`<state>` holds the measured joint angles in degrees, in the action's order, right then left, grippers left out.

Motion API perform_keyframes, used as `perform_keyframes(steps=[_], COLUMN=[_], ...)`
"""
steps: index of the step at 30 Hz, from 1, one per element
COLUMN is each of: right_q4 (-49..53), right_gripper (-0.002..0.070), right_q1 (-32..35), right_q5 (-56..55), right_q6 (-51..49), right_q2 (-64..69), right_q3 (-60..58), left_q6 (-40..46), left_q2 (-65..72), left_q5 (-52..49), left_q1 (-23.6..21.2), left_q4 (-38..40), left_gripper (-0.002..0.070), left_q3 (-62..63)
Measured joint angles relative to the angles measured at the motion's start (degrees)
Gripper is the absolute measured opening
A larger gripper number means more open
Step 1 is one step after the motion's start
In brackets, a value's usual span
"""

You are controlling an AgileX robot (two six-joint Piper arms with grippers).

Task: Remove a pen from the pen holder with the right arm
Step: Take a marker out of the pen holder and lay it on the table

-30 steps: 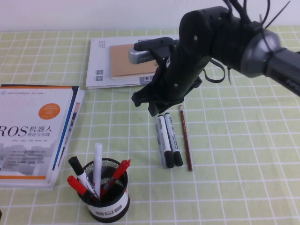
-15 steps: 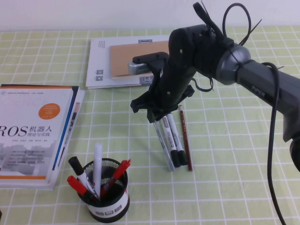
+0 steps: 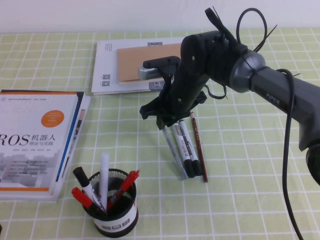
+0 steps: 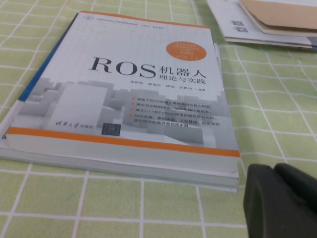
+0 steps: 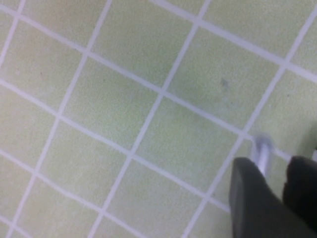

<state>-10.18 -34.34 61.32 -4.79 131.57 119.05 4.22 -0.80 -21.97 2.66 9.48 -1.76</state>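
Observation:
A black mesh pen holder [image 3: 116, 210] stands near the front of the table with red, black and white pens in it. My right gripper [image 3: 167, 122] hangs low over the middle of the table, well away from the holder. A grey pen [image 3: 176, 152] slants from its fingers down to the cloth. In the right wrist view that grey pen [image 5: 262, 148] shows between the fingers of the right gripper [image 5: 277, 166], which sit close around it. My left gripper [image 4: 274, 169] rests shut by the corner of the book.
Two black markers [image 3: 187, 147] and a brown pencil [image 3: 199, 147] lie side by side just right of the grey pen. A ROS book [image 3: 35, 142] lies at the left; a brown notebook on white papers [image 3: 130, 65] lies at the back.
The right arm has come lower and swung slightly right. The grey pen has tilted, its lower end now angled toward the black markers.

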Motion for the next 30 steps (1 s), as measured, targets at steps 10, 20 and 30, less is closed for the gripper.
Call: perform_keyframes(steps=[10,20,30], right_q4=[0.0,3.83,6.4], right_gripper=[0.0192,0.0048,-0.001], right_q1=[0.0,-1.67,-2.37], right_q5=[-0.16,0.43,-11.23], right_q6=[0.0,0.0,0.0], right_q2=[0.0,-15.17,-44.41], right_q3=[0.0,-9.86,-42.2], left_q6=[0.0,0.0,0.0], left_q2=[0.0,0.0,0.0], left_q5=[0.0,0.0,0.0], left_q1=[0.0,0.0,0.0], left_q4=[0.0,0.0,0.0], left_gripper=[-0.0008,-0.0008,-0.0008], left_q3=[0.0,0.0,0.0])
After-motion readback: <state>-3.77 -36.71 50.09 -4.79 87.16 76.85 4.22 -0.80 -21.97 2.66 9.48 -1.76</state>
